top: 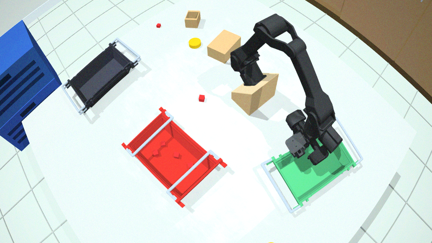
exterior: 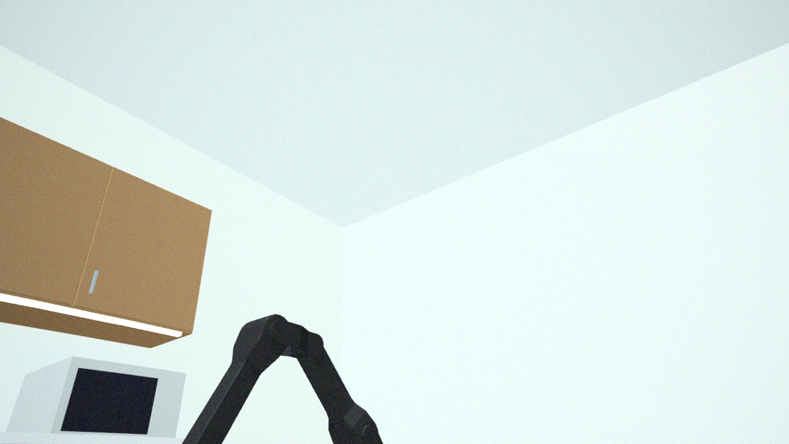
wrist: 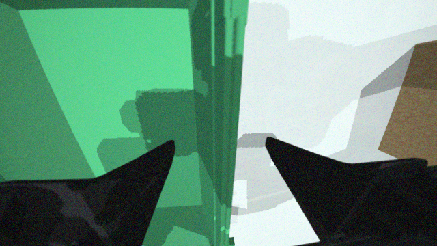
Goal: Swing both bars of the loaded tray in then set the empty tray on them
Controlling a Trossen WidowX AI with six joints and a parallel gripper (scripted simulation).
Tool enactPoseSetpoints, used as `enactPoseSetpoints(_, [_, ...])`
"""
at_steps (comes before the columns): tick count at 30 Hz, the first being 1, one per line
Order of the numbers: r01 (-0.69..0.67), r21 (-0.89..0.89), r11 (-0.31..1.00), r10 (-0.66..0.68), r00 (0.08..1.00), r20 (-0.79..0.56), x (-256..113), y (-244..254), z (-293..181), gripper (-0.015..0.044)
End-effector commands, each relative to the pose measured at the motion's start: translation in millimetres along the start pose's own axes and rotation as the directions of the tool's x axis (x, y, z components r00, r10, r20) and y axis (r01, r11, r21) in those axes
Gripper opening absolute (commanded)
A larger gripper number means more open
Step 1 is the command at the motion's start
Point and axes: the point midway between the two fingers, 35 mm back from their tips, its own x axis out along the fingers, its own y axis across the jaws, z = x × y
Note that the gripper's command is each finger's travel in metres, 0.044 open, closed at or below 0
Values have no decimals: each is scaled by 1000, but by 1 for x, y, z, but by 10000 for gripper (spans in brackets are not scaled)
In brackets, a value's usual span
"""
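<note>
The red tray (top: 188, 137) stands on the table with several small red blocks (top: 176, 155) inside. Its left bar (top: 152, 136) and right bar (top: 189, 171) lie across its top. The empty green tray (top: 299, 184) (wrist: 119, 51) stands level to the right; its bars (top: 276, 185) are swung out over its ends. My gripper (wrist: 220, 140) is open and empty over the green tray's long wall nearer the tan block, one finger on each side of that wall in the wrist view. The arm hides the fingertips in the top view, so their height against the rim is unclear.
A black tray (top: 101, 75) and a blue cabinet (top: 27, 78) are at the left. A tan block (top: 223, 45), a yellow disc (top: 194, 43), a small open box (top: 192, 21) and loose red cubes (top: 201, 98) are farther back. A tan wedge-shaped block (top: 253, 96) (wrist: 410, 119) is by the arm's base.
</note>
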Motion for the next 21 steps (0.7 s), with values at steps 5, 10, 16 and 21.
enactPoseSetpoints(5, [3,-4,1000,-3,1000,5,3,-1,1,367])
enactPoseSetpoints(10, [3,-4,1000,-3,1000,5,3,-1,1,293])
enactPoseSetpoints(16, [3,-4,1000,-3,1000,5,3,-1,1,221])
enactPoseSetpoints(21, [3,-4,1000,-3,1000,5,3,-1,1,188])
